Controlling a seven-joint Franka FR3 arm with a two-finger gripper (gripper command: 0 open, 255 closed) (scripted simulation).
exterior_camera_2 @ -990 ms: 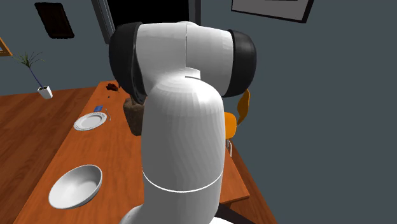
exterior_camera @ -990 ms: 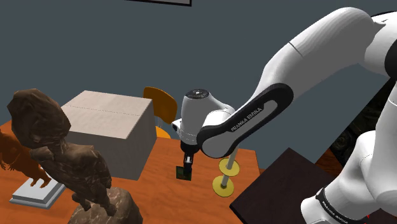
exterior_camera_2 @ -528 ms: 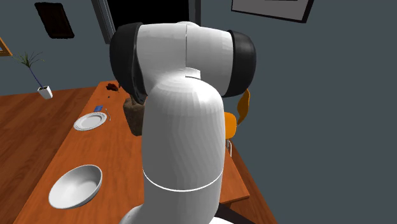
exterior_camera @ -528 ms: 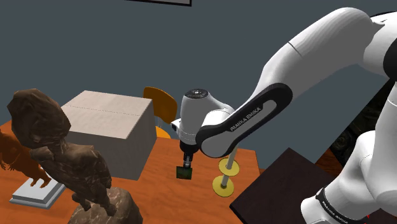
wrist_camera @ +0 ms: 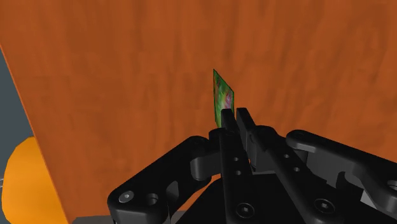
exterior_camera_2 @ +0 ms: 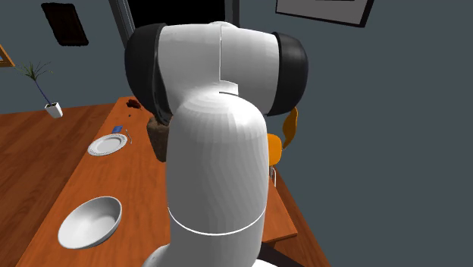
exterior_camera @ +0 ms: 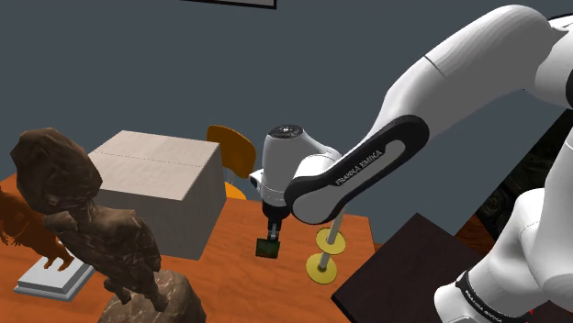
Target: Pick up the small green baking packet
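End effector (wrist_camera: 234, 117) clamped on thin green packet (wrist_camera: 222, 97), packet poking out ahead of it, seemingly off worktop (wrist_camera: 114, 70). Lift stage; next: raise straight up, no loosening.

The white arm (exterior_camera: 441, 101) bends downward, its gripper (wrist_camera: 234, 116) pinching the green packet (wrist_camera: 222, 97).
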